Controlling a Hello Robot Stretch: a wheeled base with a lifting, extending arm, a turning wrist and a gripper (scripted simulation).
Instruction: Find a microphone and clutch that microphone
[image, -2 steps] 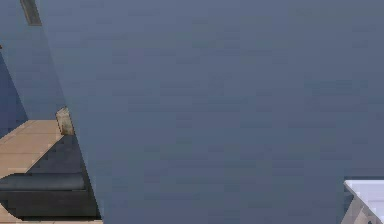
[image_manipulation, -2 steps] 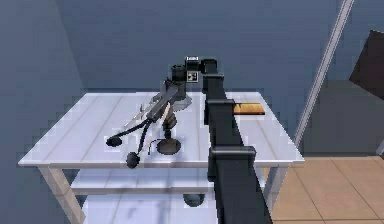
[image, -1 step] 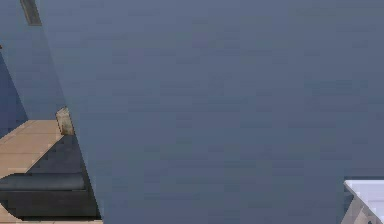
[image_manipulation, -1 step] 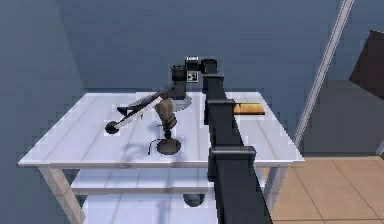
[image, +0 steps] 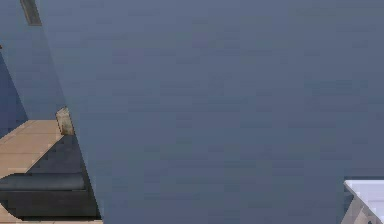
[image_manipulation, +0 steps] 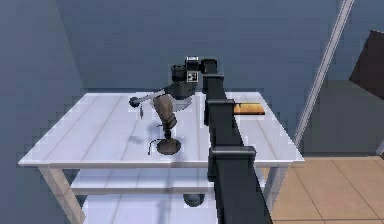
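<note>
In the arm side view a dark microphone (image_manipulation: 168, 128) stands upright on a round base on the white table (image_manipulation: 100, 140). My arm's dark bar rises from the bottom edge over the table. At its far end is the gripper (image_manipulation: 142, 101), its body just above the microphone's top and its thin fingers (image_manipulation: 150, 98) pointing to the view's left. The microphone stands on the tabletop right at the gripper, so I cannot tell whether the gripper holds anything.
A flat orange thing (image_manipulation: 249, 108) lies on the table's far right part. The table has a lower shelf (image_manipulation: 130, 182). In the forward view a blue-grey wall (image: 220, 100) stands close ahead, with wooden floor (image: 25, 145), a dark low seat (image: 40, 185) at lower left and a white table corner (image: 366, 196).
</note>
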